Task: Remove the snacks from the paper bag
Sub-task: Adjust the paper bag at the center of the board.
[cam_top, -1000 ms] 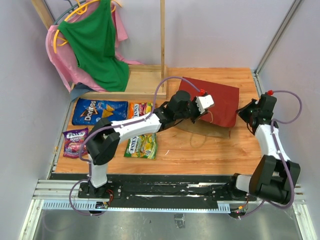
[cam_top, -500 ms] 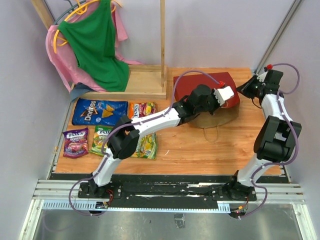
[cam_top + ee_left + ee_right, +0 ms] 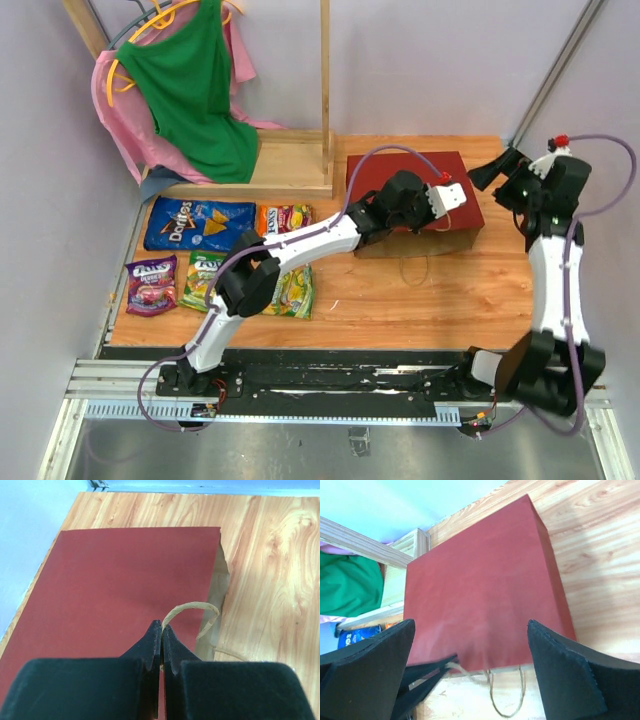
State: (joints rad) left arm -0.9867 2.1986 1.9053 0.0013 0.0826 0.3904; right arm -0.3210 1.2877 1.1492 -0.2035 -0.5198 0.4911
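Red paper bag [image 3: 125, 575] lay flat, far right, its cord handle [image 3: 192, 609] pinched by the left gripper [image 3: 161, 630]; the right gripper [image 3: 468, 630] hung spread, holding nothing. Snacks [image 3: 200, 222] lay out at the left, so emptying seemed about done. Next, I reckoned, the mouth needed lifting to check inside.

The bag [image 3: 400, 172] lies flat at the far middle of the table [image 3: 400, 300]. My left pincer [image 3: 161, 630] sits over its near edge, its handle [image 3: 192, 609] nipped between the fingers. My right pincer [image 3: 490, 172] hangs just right of the bag, apart. Snacks [image 3: 283, 292] lie at the left, with the rack [image 3: 290, 165] and clothes [image 3: 190, 100] behind them.
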